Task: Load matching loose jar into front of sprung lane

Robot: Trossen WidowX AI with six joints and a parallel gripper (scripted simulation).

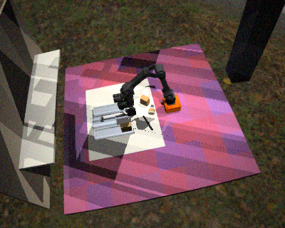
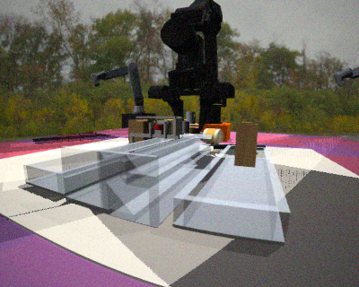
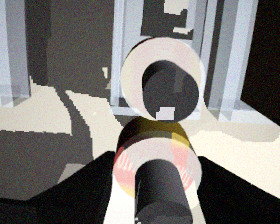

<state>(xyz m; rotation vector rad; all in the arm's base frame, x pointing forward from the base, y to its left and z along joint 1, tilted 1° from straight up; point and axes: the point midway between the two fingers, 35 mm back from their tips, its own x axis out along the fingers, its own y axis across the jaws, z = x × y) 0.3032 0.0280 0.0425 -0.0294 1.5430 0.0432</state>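
My gripper is shut on a jar with a pale, pink-marked top, a yellow-brown side and a tall dark cap. Another jar, with a pale, pink-marked top and a dark round cap, stands ahead at the front end of the clear-walled pusher lane. The held jar is on the near side of the lane's front edge and overlaps the lane jar's near edge in the wrist view; touching or apart, I cannot tell. The pusher plate is not clear. A loose jar lies on its side.
The clear lane unit has side lanes on both sides of the middle one. A brown block stands in one side lane. Another brown block is outside the unit, near the orange arm base. A dark bar lies near the loose jar.
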